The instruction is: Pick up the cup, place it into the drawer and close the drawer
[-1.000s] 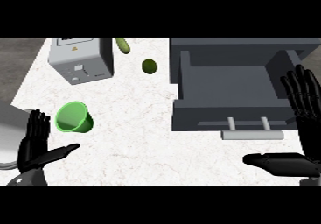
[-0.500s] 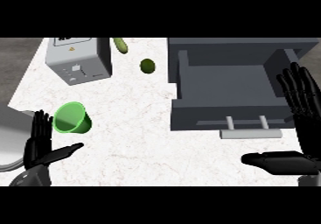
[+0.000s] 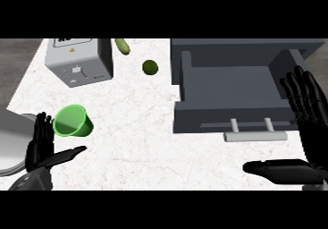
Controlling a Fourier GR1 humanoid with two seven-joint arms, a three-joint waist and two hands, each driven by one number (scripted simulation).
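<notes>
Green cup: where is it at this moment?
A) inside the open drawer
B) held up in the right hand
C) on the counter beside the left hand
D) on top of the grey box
C: the green cup lies on the white counter just right of the open left hand, far from the open drawer.

Both hands were matte black all over: the left hand (image 3: 42,150) slim-fingered, the right hand (image 3: 304,134) bigger in view, with ridged, segmented fingers.
</notes>
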